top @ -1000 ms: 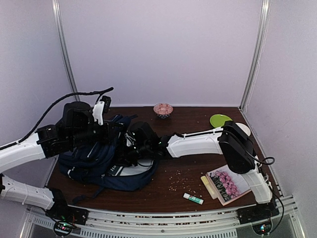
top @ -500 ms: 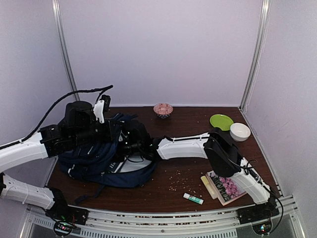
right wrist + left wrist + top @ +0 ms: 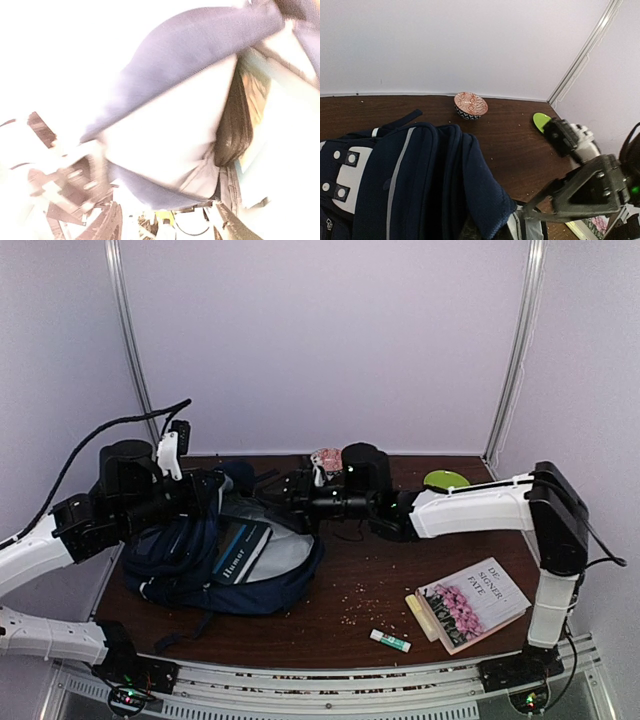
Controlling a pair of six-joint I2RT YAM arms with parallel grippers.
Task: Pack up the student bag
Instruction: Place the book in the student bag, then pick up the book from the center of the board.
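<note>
Lying left-centre on table [image 3: 380,585]: student bag [image 3: 185,560]. Soft, floppy fabric, likely moderate weight; book [image 3: 240,550] in mouth. Best hold: rim or strap. Left gripper [image 3: 212,495] pinching upper rim fabric. Right gripper [image 3: 283,488] jaws apparently spread, empty, beside opening.

The student bag [image 3: 180,562] is filling the surface's [image 3: 375,565] left side, a book [image 3: 238,552] lying in its mouth. The right arm [image 3: 470,510] is barring the middle; bare surface is stretching before it toward a flowered book [image 3: 470,605] and glue stick [image 3: 390,641].
</note>
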